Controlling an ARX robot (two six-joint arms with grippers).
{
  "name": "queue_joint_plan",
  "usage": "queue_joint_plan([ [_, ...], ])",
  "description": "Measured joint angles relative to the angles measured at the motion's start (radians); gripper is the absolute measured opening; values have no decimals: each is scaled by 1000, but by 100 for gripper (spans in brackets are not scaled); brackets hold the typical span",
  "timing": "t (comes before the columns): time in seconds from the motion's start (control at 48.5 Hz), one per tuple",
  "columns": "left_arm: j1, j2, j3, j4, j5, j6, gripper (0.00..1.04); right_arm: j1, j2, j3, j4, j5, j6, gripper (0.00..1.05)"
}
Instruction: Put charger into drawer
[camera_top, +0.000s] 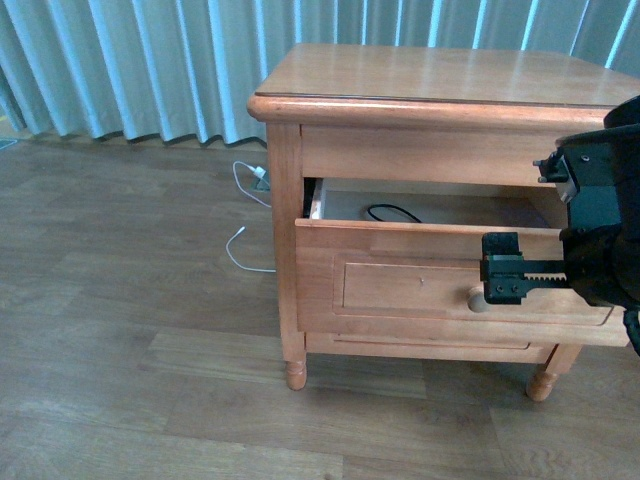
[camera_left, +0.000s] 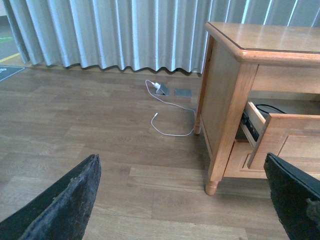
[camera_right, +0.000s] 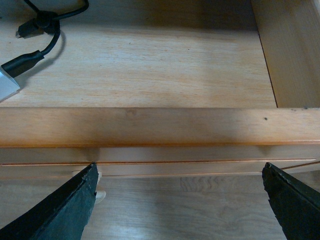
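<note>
Inside the drawer (camera_top: 430, 262), on its pale bare-wood floor: the charger (camera_right: 7, 86), only a corner of the white plug body showing in our right wrist view, with its black bundled cable (camera_right: 42, 27) coiled beside it; the front view shows just a loop of that cable. Item appears already placed.

Handling, as we judge it: light, rigid plastic body, smooth and somewhat slippery; cable thin, limp, prone to snag. Best taken across the flat sides of the plug body, never by the cable or prongs.

Drawer: pulled partly out, stiff wood, slides on its runners; take or push at the round knob (camera_top: 478, 298) or the panel front.

Our right gripper (camera_top: 503, 268): jaws spread wide, holding nothing, just before the drawer front near the knob; charger lies beyond the front board, well apart from it.

Our left gripper (camera_left: 180, 200): spread wide, empty, over bare floor, well apart from the nightstand (camera_left: 260, 40).

Closing the drawer seems the remaining step.
</note>
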Motion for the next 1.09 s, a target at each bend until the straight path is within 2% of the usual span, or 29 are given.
queue_joint_plan([
  [0.722, 0, 0, 0, 0, 0, 0, 99, -10, 214, 243, 55, 125, 200, 97],
  [1.093, 0, 0, 0, 0, 0, 0, 99, -3, 261, 305, 62, 184, 232, 97],
])
